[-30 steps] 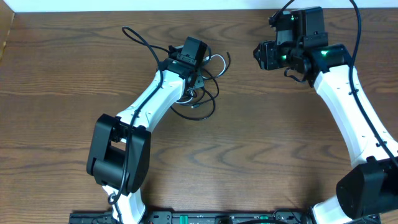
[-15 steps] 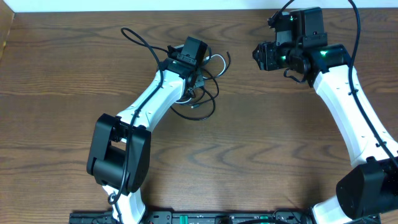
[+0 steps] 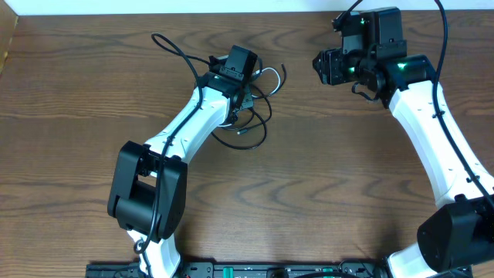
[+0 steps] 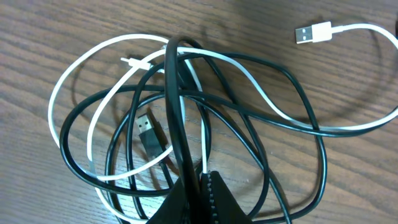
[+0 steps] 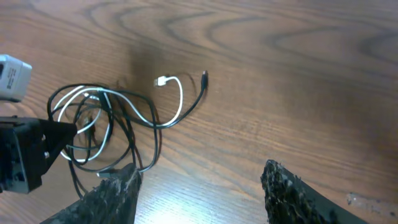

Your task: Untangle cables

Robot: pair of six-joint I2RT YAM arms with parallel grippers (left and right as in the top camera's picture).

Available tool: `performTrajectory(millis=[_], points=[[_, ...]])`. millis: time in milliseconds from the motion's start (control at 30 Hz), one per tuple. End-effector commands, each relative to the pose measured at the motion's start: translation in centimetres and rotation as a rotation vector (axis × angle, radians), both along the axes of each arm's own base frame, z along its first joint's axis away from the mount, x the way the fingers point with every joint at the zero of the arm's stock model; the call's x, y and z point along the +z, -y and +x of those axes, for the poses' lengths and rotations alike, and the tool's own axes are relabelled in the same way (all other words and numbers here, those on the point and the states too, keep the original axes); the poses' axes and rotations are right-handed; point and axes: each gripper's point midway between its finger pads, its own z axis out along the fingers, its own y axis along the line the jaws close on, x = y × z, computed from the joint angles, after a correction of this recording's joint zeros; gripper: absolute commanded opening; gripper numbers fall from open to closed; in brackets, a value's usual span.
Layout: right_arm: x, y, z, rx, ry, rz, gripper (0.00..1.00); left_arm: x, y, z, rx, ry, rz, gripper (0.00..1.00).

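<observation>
A thin black cable [image 4: 273,118] and a thin white cable [image 4: 68,93] lie tangled in loops on the wooden table, also in the overhead view [image 3: 258,127] and the right wrist view [image 5: 130,121]. The white cable's USB plug [image 4: 311,32] lies free at the far right; a black plug [image 4: 148,129] lies inside the loops. My left gripper [image 4: 193,186] is shut on a black strand that rises from the pile. My right gripper [image 5: 199,186] is open and empty, held above the table to the right of the tangle, near the far edge [image 3: 328,68].
A thicker black arm wire [image 3: 174,50] loops in the air above the left arm. The table's far edge [image 3: 154,13] runs close behind the tangle. Bare wood lies between the two arms.
</observation>
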Motion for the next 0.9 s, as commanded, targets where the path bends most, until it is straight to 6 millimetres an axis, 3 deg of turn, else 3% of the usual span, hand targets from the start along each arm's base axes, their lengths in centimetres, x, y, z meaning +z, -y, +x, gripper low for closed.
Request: performTrajectory(millis=[0,267,500,700,867], points=[[0.5,-0.2,0.3,0.011,0.024,-0.001,0.59,5.0,0.6,0.9,-0.069,0.107,-0.027,0.08],[1.2,-0.5,0.9,0.015,0.06,0.013,0.61,14.0,4.6,0.7,-0.219,0.308,-0.277,0.07],[2.3,-2.3,0.8,0.092,0.084,0.094,0.63,20.9,5.6,-0.2,-0.28,0.472,-0.392,0.07],[2.9,-3.6,0.2,0.158,0.084,0.158,0.66,25.4,5.4,-0.7,-0.26,0.591,-0.46,0.07],[3.3,-4.4,-0.2,0.2,0.08,0.198,0.67,27.6,5.3,-0.9,-0.249,0.653,-0.499,0.07]])
